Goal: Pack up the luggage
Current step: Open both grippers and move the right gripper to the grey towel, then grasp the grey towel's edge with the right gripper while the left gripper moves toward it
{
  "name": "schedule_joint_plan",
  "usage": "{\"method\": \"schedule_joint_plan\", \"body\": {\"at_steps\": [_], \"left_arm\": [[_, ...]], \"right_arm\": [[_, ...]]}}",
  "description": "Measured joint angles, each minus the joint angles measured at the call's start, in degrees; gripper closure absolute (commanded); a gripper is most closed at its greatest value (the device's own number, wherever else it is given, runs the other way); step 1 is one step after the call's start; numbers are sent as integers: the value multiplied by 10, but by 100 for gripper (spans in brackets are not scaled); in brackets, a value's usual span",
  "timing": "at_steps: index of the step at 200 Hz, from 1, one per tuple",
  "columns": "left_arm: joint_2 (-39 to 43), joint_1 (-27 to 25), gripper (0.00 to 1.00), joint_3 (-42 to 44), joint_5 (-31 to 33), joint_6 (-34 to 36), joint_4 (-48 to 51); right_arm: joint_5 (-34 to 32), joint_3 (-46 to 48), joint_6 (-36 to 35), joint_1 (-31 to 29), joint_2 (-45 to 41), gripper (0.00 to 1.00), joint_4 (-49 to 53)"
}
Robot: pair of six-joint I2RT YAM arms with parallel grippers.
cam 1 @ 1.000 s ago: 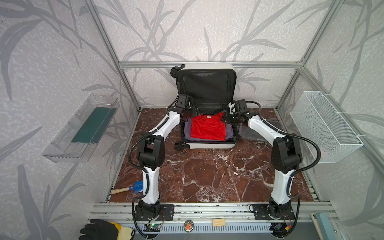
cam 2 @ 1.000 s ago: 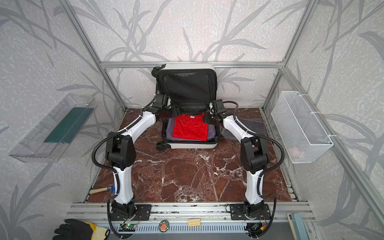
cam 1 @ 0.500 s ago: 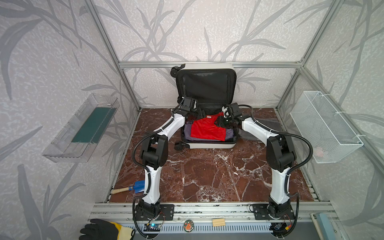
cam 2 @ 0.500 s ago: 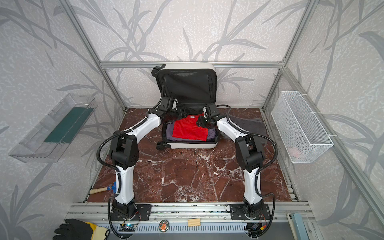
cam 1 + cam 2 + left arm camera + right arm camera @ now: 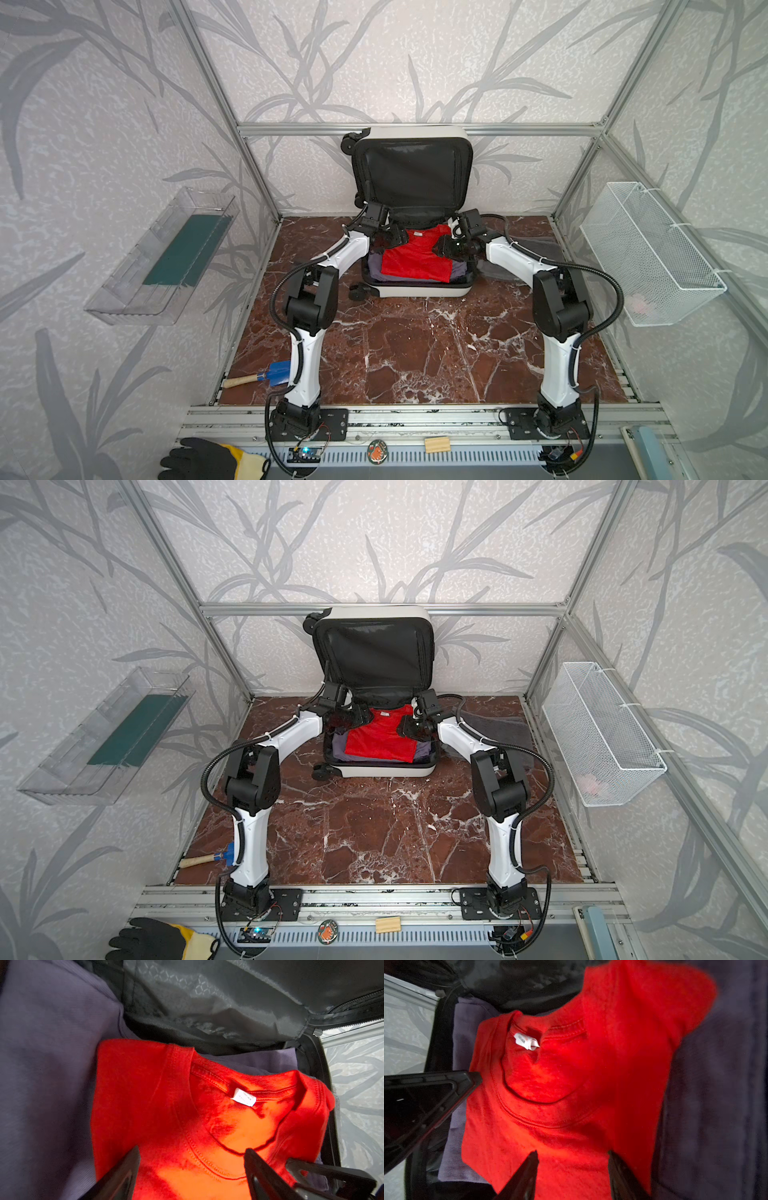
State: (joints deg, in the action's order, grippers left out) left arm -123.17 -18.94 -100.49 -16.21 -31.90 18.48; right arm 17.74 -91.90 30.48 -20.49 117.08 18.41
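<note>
The luggage [image 5: 415, 289] [image 5: 382, 771], a small white suitcase, lies open at the back of the floor, its black-lined lid [image 5: 411, 174] upright against the wall. A red T-shirt [image 5: 415, 262] [image 5: 382, 742] [image 5: 166, 1105] [image 5: 581, 1084] lies on purple clothing [image 5: 41, 1064] [image 5: 716, 1084] in the lower shell. My left gripper [image 5: 395, 239] [image 5: 353, 721] [image 5: 191, 1153] hovers open over the shirt's collar end on the left. My right gripper [image 5: 442, 246] [image 5: 405, 728] [image 5: 573, 1155] stands open over the same end on the right. Neither has cloth between its fingers.
A clear bin [image 5: 166, 257] with a green item hangs on the left wall, a white wire basket [image 5: 648, 253] on the right wall. Grey cloth [image 5: 528, 245] lies right of the suitcase. A blue trowel [image 5: 266, 374] lies front left.
Both grippers have come down lower over the red shirt's collar end. The shirt's far right corner is more rumpled than a second ago.
</note>
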Motion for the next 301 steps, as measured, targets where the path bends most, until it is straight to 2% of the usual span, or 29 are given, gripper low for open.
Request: {"method": "schedule_joint_plan", "body": {"at_steps": [33, 73, 106, 142, 176, 213, 268, 301], "left_arm": [[16, 0, 12, -8, 0, 5, 12], [75, -4, 11, -7, -2, 9, 23], [136, -21, 11, 17, -4, 9, 22], [175, -47, 11, 75, -5, 4, 16], [181, -62, 10, 120, -9, -9, 12], [182, -68, 10, 127, -8, -17, 12], [183, -76, 10, 127, -9, -28, 3], [183, -83, 10, 127, -9, -31, -1]], "right_arm": [[8, 37, -3, 29, -83, 37, 0], [8, 122, 0, 114, -214, 27, -15], [-14, 177, 2, 184, -250, 24, -13], [-39, 176, 4, 223, -212, 24, 5], [-42, 92, 4, 230, -109, 25, 33], [-21, 36, 14, 229, -35, 25, 37], [-12, 26, 23, 226, 6, 26, 43], [-12, 63, 36, 232, 9, 27, 35]]}}
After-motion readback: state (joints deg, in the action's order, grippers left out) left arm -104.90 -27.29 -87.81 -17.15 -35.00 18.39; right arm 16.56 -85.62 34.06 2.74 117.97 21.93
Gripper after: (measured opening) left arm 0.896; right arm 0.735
